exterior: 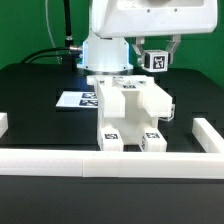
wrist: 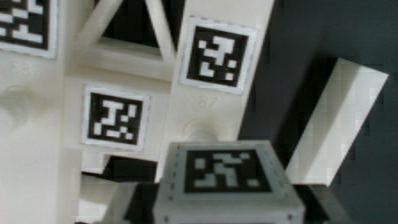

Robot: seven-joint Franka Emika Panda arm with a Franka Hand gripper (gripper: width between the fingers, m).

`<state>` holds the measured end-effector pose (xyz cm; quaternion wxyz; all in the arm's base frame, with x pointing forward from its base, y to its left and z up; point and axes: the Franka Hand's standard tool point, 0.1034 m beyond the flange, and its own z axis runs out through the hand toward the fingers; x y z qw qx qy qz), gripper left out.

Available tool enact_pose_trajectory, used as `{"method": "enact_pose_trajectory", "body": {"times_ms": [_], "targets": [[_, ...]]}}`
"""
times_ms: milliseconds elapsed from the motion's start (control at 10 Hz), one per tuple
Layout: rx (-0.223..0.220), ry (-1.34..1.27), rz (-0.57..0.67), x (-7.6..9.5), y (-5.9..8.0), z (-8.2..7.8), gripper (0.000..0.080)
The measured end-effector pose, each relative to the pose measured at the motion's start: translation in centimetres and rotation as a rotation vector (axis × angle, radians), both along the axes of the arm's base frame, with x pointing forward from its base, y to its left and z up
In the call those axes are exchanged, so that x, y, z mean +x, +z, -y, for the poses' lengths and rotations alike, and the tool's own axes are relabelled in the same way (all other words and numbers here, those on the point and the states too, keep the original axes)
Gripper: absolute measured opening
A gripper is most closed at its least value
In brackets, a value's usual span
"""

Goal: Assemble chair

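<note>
Chair body: the joined white chair body (exterior: 128,112) stands in the middle of the black table (exterior: 35,100). It is a blocky mass with upright panels, and tags show on its front feet.
Loose part: a small tagged block (exterior: 155,61) is up in the air behind the chair body, toward the exterior view's right. It touches neither the body nor the table.
Gripper: the gripper (exterior: 155,54) appears to have its fingers closed narrowly on that block, one on each side, with the tag facing the exterior camera.
Wrist view: the small tagged block (wrist: 222,172) fills the near foreground. Beyond it rise tagged panels of the chair body (wrist: 118,115), with a dark gap between block and panels.
Step in hand: judged to be carrying the block toward its seat on the body. It is lifted but not yet mated.
Next move calls for: lining the block up squarely over its slot or post, then coming down straight and slowly. A tilted block would likely jam or nudge the body. Which socket it belongs to cannot be told.
Surroundings: the marker board (exterior: 78,100) lies flat just beside the body on the exterior view's left. The border rail (exterior: 110,166) runs along the front, just beside the feet.
</note>
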<state>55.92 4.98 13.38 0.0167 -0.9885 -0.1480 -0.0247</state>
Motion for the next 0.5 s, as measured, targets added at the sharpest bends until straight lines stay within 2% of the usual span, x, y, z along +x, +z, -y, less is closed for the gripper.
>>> {"method": "enact_pose_trajectory", "body": {"times_ms": [200, 500], "targets": [[-0.004, 0.004, -0.003, 0.05, -0.69, -0.09, 0.0269], [-0.006, 0.004, -0.007, -0.02, -0.89, 0.46, 0.0269]]}}
